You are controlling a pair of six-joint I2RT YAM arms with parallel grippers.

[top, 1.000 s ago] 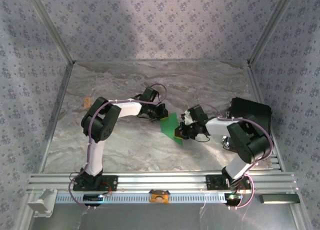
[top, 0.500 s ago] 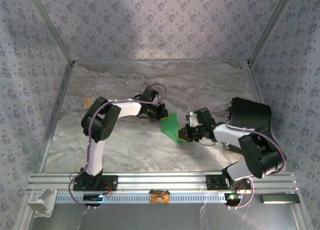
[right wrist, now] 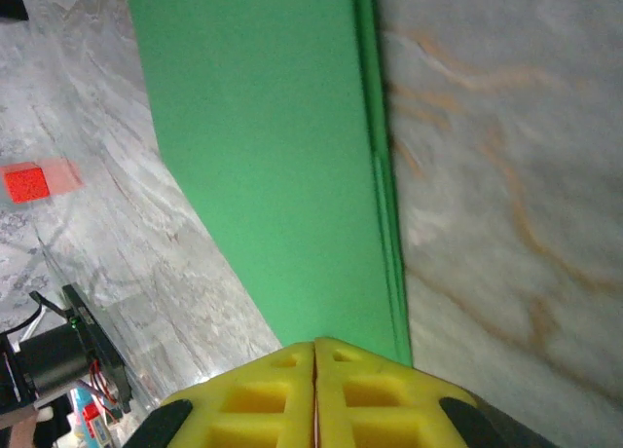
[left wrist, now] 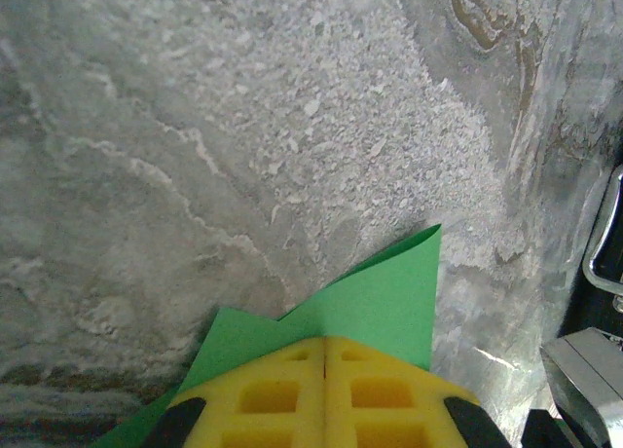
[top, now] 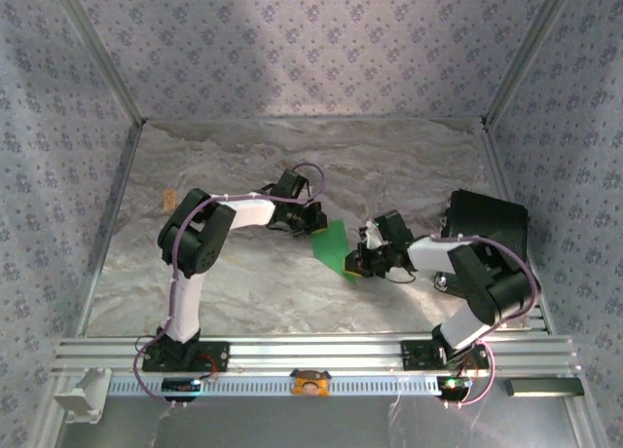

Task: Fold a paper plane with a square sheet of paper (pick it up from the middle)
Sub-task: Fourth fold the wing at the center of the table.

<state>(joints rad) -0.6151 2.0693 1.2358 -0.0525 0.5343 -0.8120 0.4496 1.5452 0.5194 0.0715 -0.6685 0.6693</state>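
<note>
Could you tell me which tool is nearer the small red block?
Left. The left tool holds the green paper right of the red block; the right tool presses it from farther right.

A grey marbled bench [top: 389, 156] fills the floor of the enclosure, with pale walls [top: 311, 49] printed in a small repeating motif on three sides. A black box [top: 487, 224] sits on the bench near its right edge. A small red block [right wrist: 26, 183] lies flat on the marbled surface. An aluminium rail [top: 311, 351] runs along the near edge, and just below it sits a small orange fitting [top: 310, 381].
</note>
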